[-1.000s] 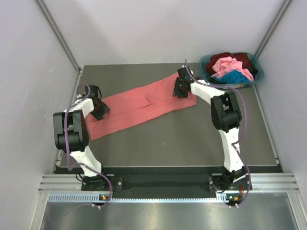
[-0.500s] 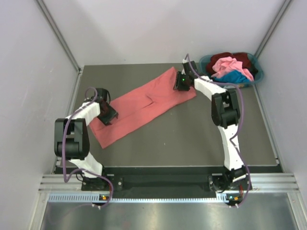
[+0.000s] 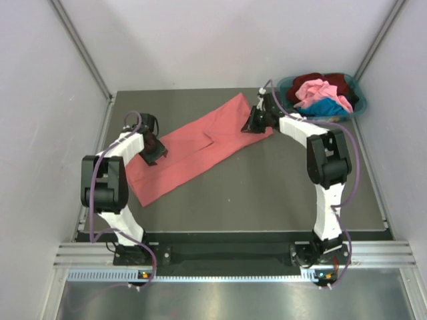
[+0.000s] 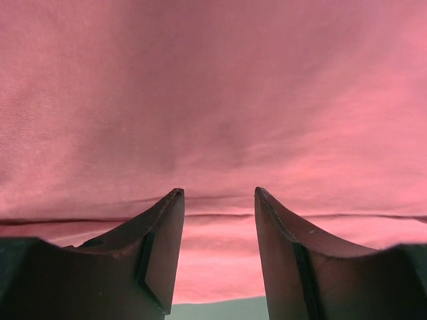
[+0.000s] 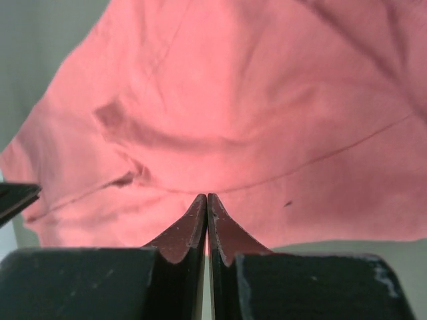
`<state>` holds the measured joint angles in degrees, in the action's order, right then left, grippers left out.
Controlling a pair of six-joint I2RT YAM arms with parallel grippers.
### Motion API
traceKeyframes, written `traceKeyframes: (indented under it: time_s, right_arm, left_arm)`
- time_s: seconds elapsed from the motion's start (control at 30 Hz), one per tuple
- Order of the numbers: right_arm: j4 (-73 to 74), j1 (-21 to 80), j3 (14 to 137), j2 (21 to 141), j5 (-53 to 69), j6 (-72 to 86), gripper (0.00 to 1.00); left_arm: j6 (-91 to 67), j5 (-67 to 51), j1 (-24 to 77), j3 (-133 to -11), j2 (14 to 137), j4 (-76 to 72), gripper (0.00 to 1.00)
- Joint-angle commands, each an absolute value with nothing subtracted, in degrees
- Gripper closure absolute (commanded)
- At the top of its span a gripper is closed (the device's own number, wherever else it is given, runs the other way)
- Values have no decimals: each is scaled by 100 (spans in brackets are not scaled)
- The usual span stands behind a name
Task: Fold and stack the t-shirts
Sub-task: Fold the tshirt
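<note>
My R gripper point(image 5: 207, 199) just snapped shut from wide open, fingers point(image 5: 187, 230) pressed together on the hem of the big salmon-red cloth t-shirt point(image 3: 200, 150), so imo that corner's grabbed for the fold. L gripper point(image 4: 219, 195) unchanged, jaws spread over the opposite end, not pinching yet. Shirt lies diagonal on the dark grey table point(image 3: 267, 193). Both arms stretched low, wrists down.

Pale, plain walls point(image 3: 40, 133) are enclosing a dark grey surface point(image 3: 267, 193) on three sides, with slim metal struts point(image 3: 80, 47) running up both back corners. A ribbed aluminium rail point(image 3: 227, 257) is lining the near edge, and soft, even light is falling across the enclosure.
</note>
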<state>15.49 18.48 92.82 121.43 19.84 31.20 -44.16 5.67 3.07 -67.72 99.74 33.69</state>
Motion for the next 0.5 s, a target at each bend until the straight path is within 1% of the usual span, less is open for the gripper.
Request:
traceKeyframes:
  time_s: [0.0, 0.13, 0.33, 0.43, 0.47]
  right_arm:
    - [1161, 1890, 8843, 11918, 2539, 3217, 99]
    - [985, 1793, 8325, 11979, 2409, 3129, 100]
    - [1151, 1608, 8113, 12050, 1952, 2831, 100]
    - [1160, 1573, 8007, 11857, 1925, 2734, 99]
    - [1160, 1582, 8024, 11813, 2090, 2716, 98]
  left_arm:
    - [-4237, 835, 316, -6645, 10203, 3498, 48]
    - [-4228, 993, 316, -6548, 10301, 3454, 48]
    - [-4271, 1502, 308, -6478, 10424, 3673, 48]
    - [-4403, 1530, 308, -6338, 10232, 3648, 48]
    - [-4421, 1477, 308, -6328, 10187, 3613, 48]
